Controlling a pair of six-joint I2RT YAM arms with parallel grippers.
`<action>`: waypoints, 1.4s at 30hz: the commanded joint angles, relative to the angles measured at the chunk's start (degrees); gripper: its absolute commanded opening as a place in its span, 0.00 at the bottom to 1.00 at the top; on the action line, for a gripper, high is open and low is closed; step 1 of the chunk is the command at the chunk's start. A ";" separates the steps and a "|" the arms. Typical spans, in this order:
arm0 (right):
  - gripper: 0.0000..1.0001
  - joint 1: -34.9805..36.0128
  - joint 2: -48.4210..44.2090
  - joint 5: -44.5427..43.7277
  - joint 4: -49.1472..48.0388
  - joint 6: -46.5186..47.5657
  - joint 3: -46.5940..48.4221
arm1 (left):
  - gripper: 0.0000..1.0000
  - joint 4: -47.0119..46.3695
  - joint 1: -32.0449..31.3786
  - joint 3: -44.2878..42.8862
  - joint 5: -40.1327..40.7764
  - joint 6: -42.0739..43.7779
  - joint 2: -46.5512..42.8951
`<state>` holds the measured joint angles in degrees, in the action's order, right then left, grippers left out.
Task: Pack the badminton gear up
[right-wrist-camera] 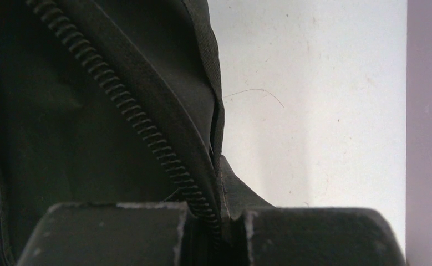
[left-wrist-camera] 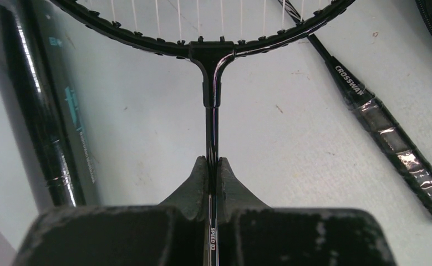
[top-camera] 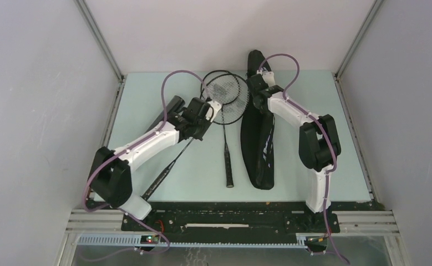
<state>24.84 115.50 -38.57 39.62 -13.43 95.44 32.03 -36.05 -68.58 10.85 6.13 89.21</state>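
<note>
My left gripper (top-camera: pixel 205 112) (left-wrist-camera: pixel 213 164) is shut on the thin shaft of one black racket (top-camera: pixel 169 166) (left-wrist-camera: pixel 212 83), just below its strung head; its handle points to the near left. The second racket (top-camera: pixel 227 149) lies beside it, its wrapped "CROSSWAY" handle (left-wrist-camera: pixel 391 138) to the right. The long black tube (top-camera: pixel 172 108) (left-wrist-camera: pixel 52 127) lies at the left. The black bag (top-camera: pixel 260 149) (right-wrist-camera: pixel 80 122) lies lengthwise right of centre. My right gripper (top-camera: pixel 256 91) (right-wrist-camera: pixel 222 185) is shut on the bag's zippered edge at its far end. No shuttlecocks show.
The pale green table (top-camera: pixel 313 111) has raised metal rails at left and right, and white walls stand close around it. The two racket heads overlap at the far middle, next to the bag's lifted edge.
</note>
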 commanded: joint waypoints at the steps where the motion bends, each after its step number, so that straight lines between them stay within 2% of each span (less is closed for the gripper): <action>1: 0.00 -0.01 0.64 -2.54 0.05 -2.38 3.27 | 0.00 -3.60 -1.17 1.84 3.65 3.69 -6.00; 11: 0.00 1.50 0.83 -3.47 1.07 -2.35 5.15 | 0.00 -3.09 -5.87 0.36 7.66 7.20 -0.82; 21: 0.00 2.05 0.32 -3.23 1.18 -2.65 5.02 | 0.00 -1.76 -6.41 -3.05 5.49 5.82 5.63; 36: 0.00 3.72 0.85 1.92 1.39 -6.07 3.67 | 0.00 1.89 -6.94 -19.84 -4.75 -2.24 19.06; 42: 0.00 2.63 0.56 6.07 1.01 -7.45 2.06 | 0.00 -4.65 -6.93 -20.25 -10.15 -7.61 19.68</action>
<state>27.94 116.16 -35.20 41.60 -17.50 97.34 33.36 -42.63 -85.95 6.50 3.60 109.54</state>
